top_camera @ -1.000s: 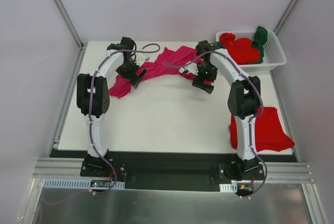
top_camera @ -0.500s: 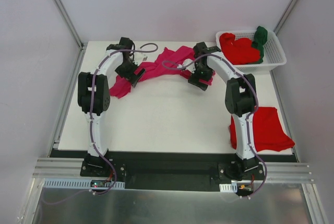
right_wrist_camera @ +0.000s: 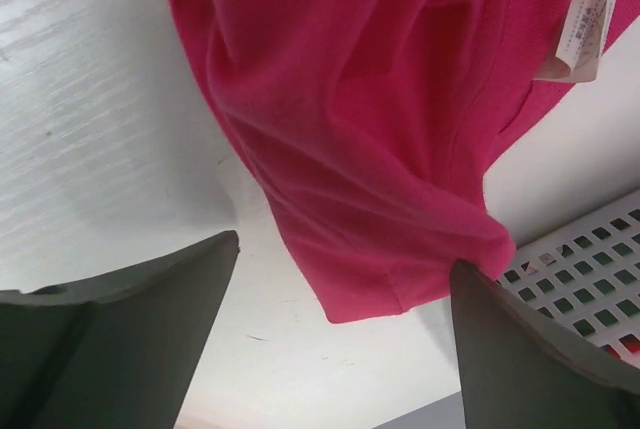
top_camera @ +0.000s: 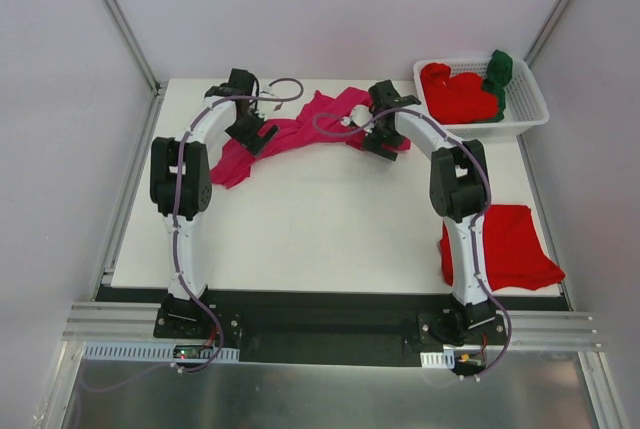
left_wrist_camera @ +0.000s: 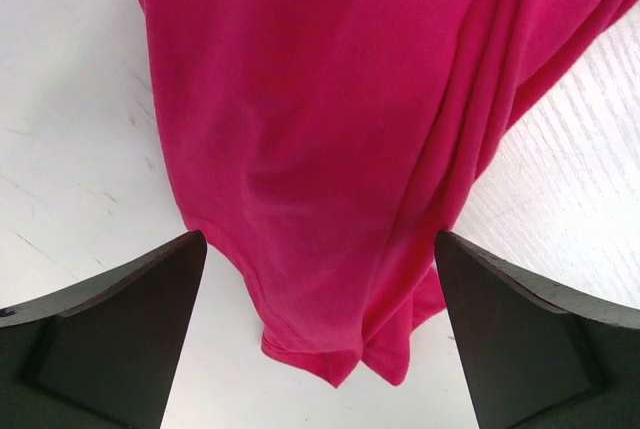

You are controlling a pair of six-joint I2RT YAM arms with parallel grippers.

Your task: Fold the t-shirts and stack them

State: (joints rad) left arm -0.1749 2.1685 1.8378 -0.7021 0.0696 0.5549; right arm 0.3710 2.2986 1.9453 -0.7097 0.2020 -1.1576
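Note:
A magenta-pink t-shirt point(top_camera: 318, 119) lies crumpled along the far part of the white table. My left gripper point(top_camera: 258, 135) hangs open over its left part; in the left wrist view a hem corner point(left_wrist_camera: 345, 344) lies between the wide-apart fingers, untouched. My right gripper point(top_camera: 378, 143) stands open over the shirt's right end point(right_wrist_camera: 350, 129), whose edge and white label point(right_wrist_camera: 583, 29) show; nothing is gripped. A red t-shirt point(top_camera: 510, 247) lies folded at the near right. More red t-shirts point(top_camera: 460, 94) and a dark green one point(top_camera: 498, 69) sit in the basket.
The white slotted basket point(top_camera: 528, 99) stands at the far right corner, its wall point(right_wrist_camera: 570, 269) close beside my right gripper. Grey walls and metal rails enclose the table. The table's far edge runs just behind the magenta shirt.
My right gripper has shifted a little farther toward the far edge, still over the magenta shirt's right end. The left gripper has shifted slightly farther back. Both stay open.

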